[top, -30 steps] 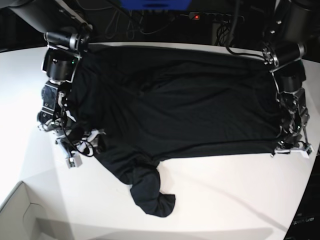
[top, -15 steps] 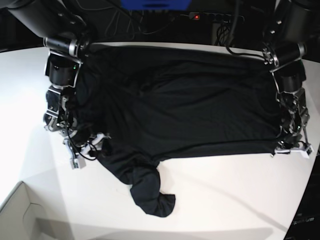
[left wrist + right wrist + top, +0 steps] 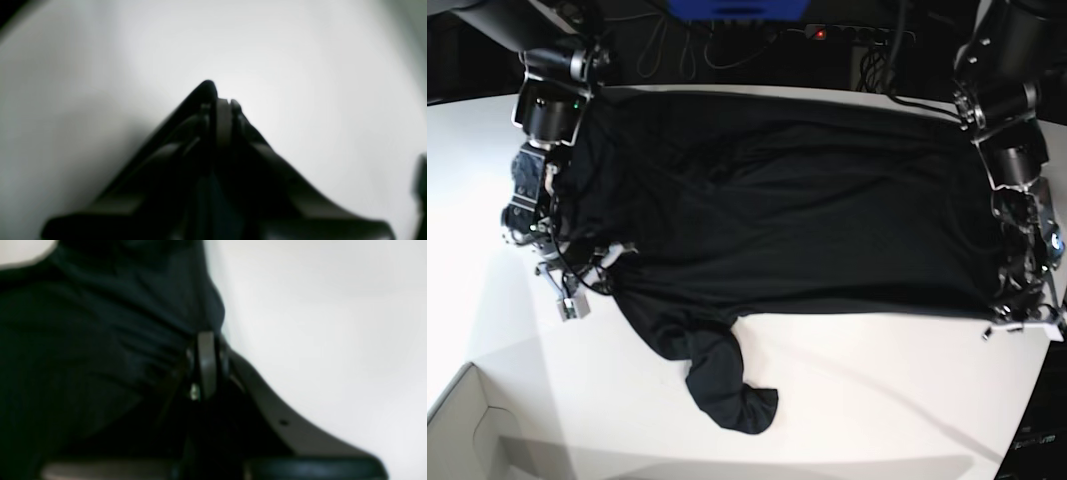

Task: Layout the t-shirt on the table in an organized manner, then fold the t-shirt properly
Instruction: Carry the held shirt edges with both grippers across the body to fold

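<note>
You see the t-shirt spread across the desk toward its far edge, one sleeve bunched toward the near edge. Your right gripper is clamped on the shirt's edge. Your left gripper is closed at the opposite corner, pinching fabric.

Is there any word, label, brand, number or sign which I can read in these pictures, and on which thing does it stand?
None can be read in any view.
t-shirt: plain black, no print visible.
table: bare white, no marking.
blue object at the top edge of the base view: no legible text.
power strip: only a red light, no readable label.
Both wrist views are blurred; no lettering visible.
</note>
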`<act>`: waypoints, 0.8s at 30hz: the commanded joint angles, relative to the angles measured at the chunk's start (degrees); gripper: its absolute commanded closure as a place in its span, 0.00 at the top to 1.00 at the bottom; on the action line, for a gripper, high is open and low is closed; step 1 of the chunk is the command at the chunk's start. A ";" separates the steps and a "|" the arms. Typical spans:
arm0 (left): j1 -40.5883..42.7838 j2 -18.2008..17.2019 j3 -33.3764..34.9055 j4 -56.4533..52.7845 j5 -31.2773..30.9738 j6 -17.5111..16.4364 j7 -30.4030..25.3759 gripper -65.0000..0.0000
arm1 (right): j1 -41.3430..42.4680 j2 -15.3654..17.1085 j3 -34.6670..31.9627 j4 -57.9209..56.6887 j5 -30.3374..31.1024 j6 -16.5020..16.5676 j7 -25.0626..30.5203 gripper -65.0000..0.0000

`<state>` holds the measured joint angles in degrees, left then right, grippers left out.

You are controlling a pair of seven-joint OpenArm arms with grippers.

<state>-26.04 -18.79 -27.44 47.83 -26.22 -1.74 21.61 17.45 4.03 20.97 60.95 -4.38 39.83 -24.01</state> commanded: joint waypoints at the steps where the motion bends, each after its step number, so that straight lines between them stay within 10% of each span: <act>1: -0.38 -0.86 -0.12 2.41 -0.64 -0.15 0.06 0.00 | 1.58 0.41 0.00 3.36 1.61 0.17 1.28 0.00; 24: 14.75 -3.41 -1.00 20.08 -14.44 0.02 4.02 0.00 | -19.61 -2.85 0.00 35.45 1.70 0.17 -0.21 0.00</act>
<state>-10.39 -20.34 -27.73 66.65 -40.34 -1.54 27.18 -2.68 0.93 20.88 95.18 -3.68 40.05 -25.52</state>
